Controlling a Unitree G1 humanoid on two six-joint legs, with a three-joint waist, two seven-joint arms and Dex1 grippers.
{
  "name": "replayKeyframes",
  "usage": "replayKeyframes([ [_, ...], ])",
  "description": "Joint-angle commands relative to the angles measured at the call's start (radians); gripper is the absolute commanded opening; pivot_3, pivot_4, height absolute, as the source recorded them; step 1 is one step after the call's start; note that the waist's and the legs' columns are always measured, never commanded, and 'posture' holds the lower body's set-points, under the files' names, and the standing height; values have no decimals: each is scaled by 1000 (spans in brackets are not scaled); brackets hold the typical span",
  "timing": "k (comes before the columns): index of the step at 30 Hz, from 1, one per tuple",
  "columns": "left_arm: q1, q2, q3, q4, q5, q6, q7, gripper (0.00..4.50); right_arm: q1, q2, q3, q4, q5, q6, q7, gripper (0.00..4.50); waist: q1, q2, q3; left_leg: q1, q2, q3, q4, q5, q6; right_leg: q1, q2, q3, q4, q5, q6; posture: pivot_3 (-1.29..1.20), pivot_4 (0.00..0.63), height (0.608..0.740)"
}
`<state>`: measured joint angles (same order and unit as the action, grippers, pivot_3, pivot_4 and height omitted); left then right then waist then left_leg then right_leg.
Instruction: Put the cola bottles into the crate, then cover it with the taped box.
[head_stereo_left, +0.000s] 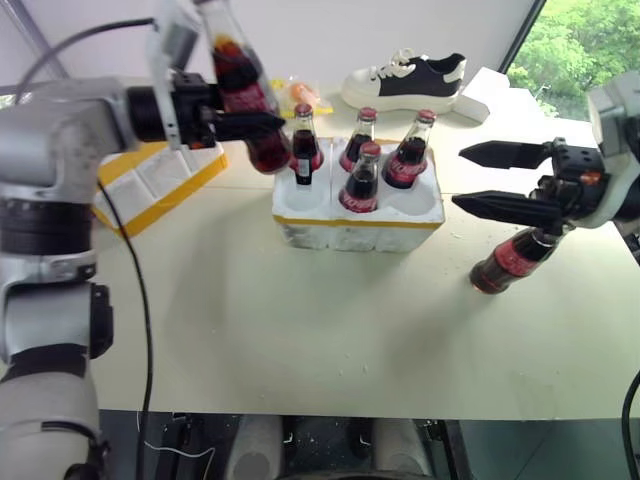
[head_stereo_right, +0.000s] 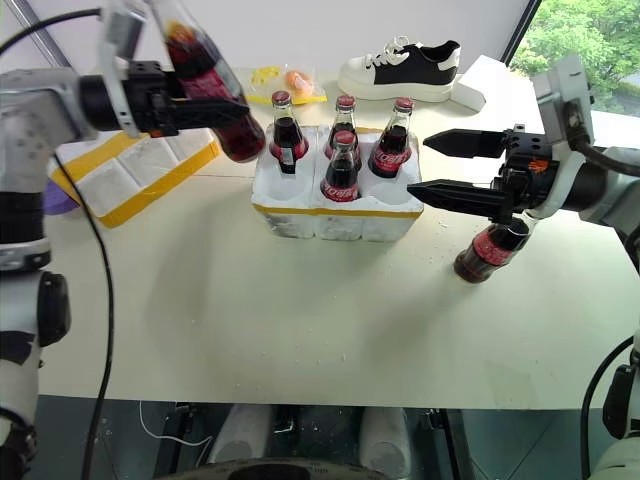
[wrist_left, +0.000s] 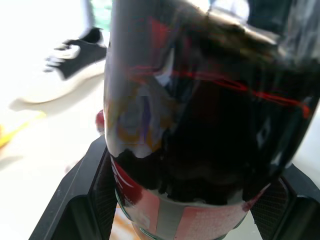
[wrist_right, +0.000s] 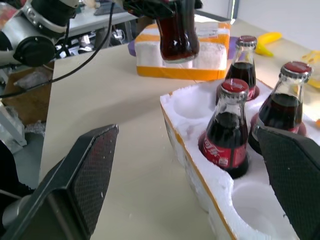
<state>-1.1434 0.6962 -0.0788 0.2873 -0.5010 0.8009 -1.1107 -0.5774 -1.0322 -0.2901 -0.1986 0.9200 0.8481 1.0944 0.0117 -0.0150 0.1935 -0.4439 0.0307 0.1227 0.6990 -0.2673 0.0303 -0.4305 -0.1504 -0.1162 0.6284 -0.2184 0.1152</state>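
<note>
My left gripper (head_stereo_left: 255, 120) is shut on a cola bottle (head_stereo_left: 245, 85), held tilted in the air just left of the crate (head_stereo_left: 350, 225). The crate is a white foam tray with a yellow band, and several red-capped cola bottles (head_stereo_left: 362, 178) stand in its wells. Its front left well (wrist_right: 192, 105) and front right well are empty. Another cola bottle (head_stereo_left: 510, 260) stands upright on the table at the right. My right gripper (head_stereo_left: 460, 177) hovers open just above it. The taped box (head_stereo_left: 160, 180) sits at the far left, partly hidden by my left arm.
A black and white shoe (head_stereo_left: 405, 80) and a white block (head_stereo_left: 485, 95) lie at the back of the table. Yellow and orange items (head_stereo_left: 300, 95) sit behind the crate. The pale tabletop (head_stereo_left: 300, 330) ends at a front edge close to me.
</note>
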Motion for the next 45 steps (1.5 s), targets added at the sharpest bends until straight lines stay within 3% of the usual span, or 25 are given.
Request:
replayKeyframes([
  [1, -52, -35, -42, 60, 61, -99, -51, 2809, 22, -7, -64, -48, 28, 8, -20, 4500, -1, 0, 0, 0, 0, 0, 0, 0, 0, 0, 0, 0, 0, 0, 0, 0, 150, 740],
  [15, -2, -181, -177, 251, 283, -373, -136, 2809, 131, -3, -161, -127, 86, 34, -96, 4500, 1, 0, 0, -1, 1, 1, 0, 0, 0, -2, -1, 1, 0, 0, 0, 0, 150, 740],
  [18, 16, -201, -178, 273, 322, -405, -111, 4290, 128, 0, -154, -126, 89, 29, -106, 4500, 1, 0, 0, -1, 1, 0, 0, 0, 0, -2, -1, 1, 0, 0, 0, 0, 150, 740],
  [22, 38, -199, -153, 252, 327, -396, -99, 4440, 122, 1, -147, -122, 87, 24, -111, 4500, 2, 0, 0, -1, 1, -3, 0, 0, 1, -1, -1, 1, 0, 0, 0, 0, 150, 740],
  [30, 91, -70, 2, 36, 193, -211, -129, 4440, 115, -3, -155, -118, 77, 17, -128, 4500, -3, 0, 0, -1, 1, -4, 0, 0, 1, -2, 0, 1, 0, 0, 0, 0, 150, 740],
  [39, 243, 249, 226, -353, -160, 163, -291, 4440, 229, -13, -289, -222, 142, 56, -160, 4500, 3, 0, 0, 0, 2, -6, 0, 0, 0, 1, -1, 0, 0, 0, 0, 0, 150, 740],
  [42, 338, 276, 204, -447, -182, 138, -302, 4440, 320, -12, -365, -316, 216, 86, -147, 4500, 6, 0, 0, 1, 2, -7, 1, 0, 0, 3, -1, 0, 0, 0, 0, 0, 150, 740],
  [45, 377, 238, 162, -480, -174, 107, -271, 4440, 453, 9, -469, -438, 337, 146, -214, 4500, 10, 0, 0, 1, 1, -10, 1, 0, 1, 4, -1, -1, 0, 0, 0, 0, 150, 740],
])
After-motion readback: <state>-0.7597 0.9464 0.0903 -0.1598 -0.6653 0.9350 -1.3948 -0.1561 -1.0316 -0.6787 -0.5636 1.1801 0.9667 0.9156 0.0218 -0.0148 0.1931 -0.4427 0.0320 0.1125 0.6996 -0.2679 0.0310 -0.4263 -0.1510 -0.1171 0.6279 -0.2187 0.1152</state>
